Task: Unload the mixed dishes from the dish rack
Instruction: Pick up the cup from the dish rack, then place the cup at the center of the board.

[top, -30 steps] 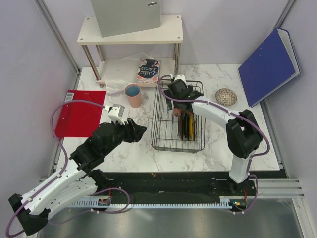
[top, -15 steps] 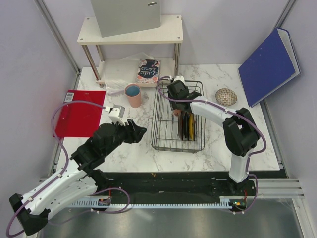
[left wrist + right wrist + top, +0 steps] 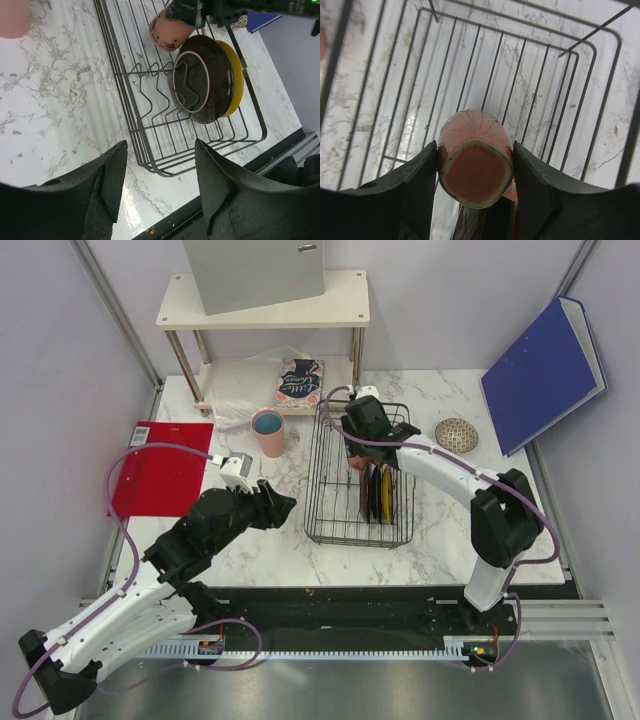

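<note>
Your right hand clamps the small pink mug over the dish rack's far end, base tilted toward its wrist; plates stand on edge nearer you in the rack; left hand sits beside the rack, fingers apart, empty.

White marble-veined table top, grey streaks, glossy under even overhead light. Pale lilac walls on three sides, edged by slanted aluminium posts. At rear, white two-tier shelf on metal legs, with tilted grey panel on top and patterned book below. Red folder flat at left. Blue binder leaning against right wall. Black strip along near edge.
</note>
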Available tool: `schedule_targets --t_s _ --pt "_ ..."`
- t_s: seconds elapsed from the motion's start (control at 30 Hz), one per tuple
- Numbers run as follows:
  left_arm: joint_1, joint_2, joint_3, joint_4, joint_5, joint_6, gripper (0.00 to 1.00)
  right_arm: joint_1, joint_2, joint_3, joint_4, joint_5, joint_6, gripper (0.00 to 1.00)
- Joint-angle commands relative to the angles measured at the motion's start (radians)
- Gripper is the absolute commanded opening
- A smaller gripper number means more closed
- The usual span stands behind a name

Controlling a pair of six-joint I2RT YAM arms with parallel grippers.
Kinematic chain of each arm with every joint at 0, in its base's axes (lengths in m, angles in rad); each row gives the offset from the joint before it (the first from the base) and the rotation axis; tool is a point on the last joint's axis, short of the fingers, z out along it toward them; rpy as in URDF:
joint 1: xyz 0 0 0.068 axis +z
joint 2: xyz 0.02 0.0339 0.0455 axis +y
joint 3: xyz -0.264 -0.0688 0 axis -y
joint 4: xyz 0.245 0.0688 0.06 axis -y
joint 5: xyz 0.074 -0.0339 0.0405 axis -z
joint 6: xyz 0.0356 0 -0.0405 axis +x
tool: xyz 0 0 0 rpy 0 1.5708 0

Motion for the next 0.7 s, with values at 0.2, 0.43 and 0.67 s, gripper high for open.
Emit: schedule_targets --t_s 0.2,0.43,0.67 --pt "-0.003 0.020 0.031 0.005 -0.043 -0.009 0.62 0.000 -0.288 0.043 0.077 -0.116 0.065 0.00" --pt "-0.003 0.010 0.035 0.049 -0.121 -0.089 0.56 -0.020 -0.535 -0.295 0.475 -0.233 0.230 0.00" --pt "-0.002 -0.027 0.020 0.207 -0.019 -0.118 0.99 -0.141 -0.636 -0.555 0.910 -0.616 0.609 0.00"
